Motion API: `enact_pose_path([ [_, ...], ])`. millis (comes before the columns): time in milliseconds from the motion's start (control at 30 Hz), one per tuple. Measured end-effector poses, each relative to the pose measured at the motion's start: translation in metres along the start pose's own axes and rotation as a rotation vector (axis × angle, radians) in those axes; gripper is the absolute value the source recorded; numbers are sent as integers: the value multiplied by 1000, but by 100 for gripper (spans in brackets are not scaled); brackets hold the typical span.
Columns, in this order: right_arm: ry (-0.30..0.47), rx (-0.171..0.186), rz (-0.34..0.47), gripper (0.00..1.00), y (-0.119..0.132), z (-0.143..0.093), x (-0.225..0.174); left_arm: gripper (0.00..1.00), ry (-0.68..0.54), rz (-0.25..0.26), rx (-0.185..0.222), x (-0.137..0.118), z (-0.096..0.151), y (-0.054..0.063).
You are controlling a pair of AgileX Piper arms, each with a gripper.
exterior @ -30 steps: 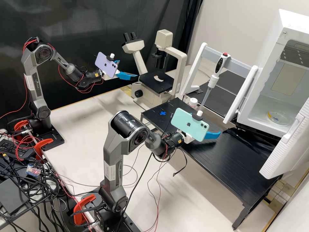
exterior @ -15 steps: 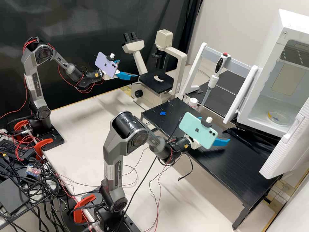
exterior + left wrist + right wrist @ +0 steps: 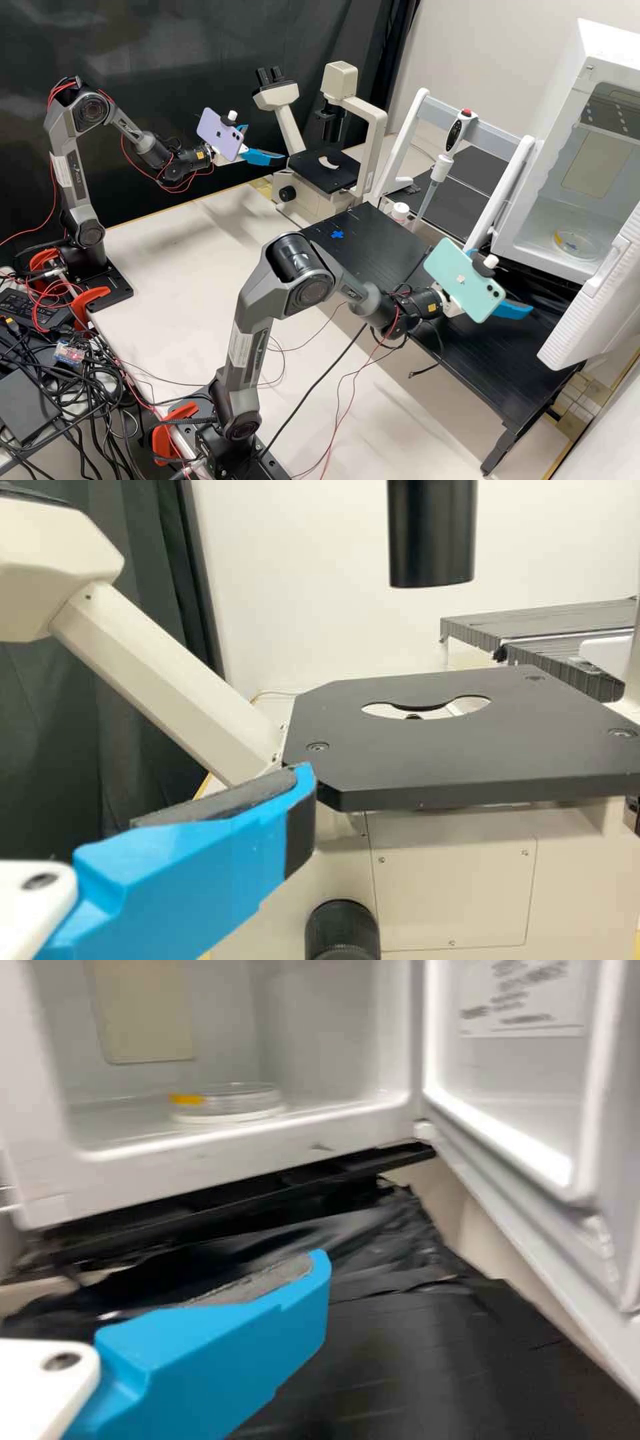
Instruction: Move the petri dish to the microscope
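Background: a dark curtain (image 3: 187, 47) hangs in loose folds beside a plain, pale wall (image 3: 493, 47). Foreground: a pale counter (image 3: 173, 233) bears soft shadows; a black stand (image 3: 493, 373) rises above it.

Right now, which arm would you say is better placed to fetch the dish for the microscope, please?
Right, I'd judge: the right tool is outside the open white box where the dish sits; the left tool is by the microscope.

Cab. (image 3: 22, 1110) mouth open, w/ low front lip (image 3: 250, 1148), 1 door (image 3: 510, 1080) alongside
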Motion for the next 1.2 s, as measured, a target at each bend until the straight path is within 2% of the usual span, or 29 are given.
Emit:
enact_pose_path([
  [67, -38, 7, 18, 100, 8, 2, 15, 100, 0, 0, 0, 0, 0, 0],
  [200, -63, 19, 49, 100, 17, 3, 33, 100, 0, 0, 0, 0, 0, 0],
  [333, -78, 0, 58, 100, 28, 1, 49, 100, 0, 0, 0, 0, 0, 0],
  [600, -66, 48, 113, 100, 49, -15, 71, 100, 0, 0, 0, 0, 0, 0],
  [800, -31, 41, 139, 100, 62, -32, 83, 100, 0, 0, 0, 0, 0, 0],
  [933, -6, 28, 127, 100, 57, -44, 99, 100, 0, 0, 0, 0, 0, 0],
  [1033, -31, 26, 105, 100, 49, -47, 116, 100, 0, 0, 0, 0, 0, 0],
  [1200, -76, 2, 51, 100, 38, -47, 142, 100, 0, 0, 0, 0, 0, 0],
])
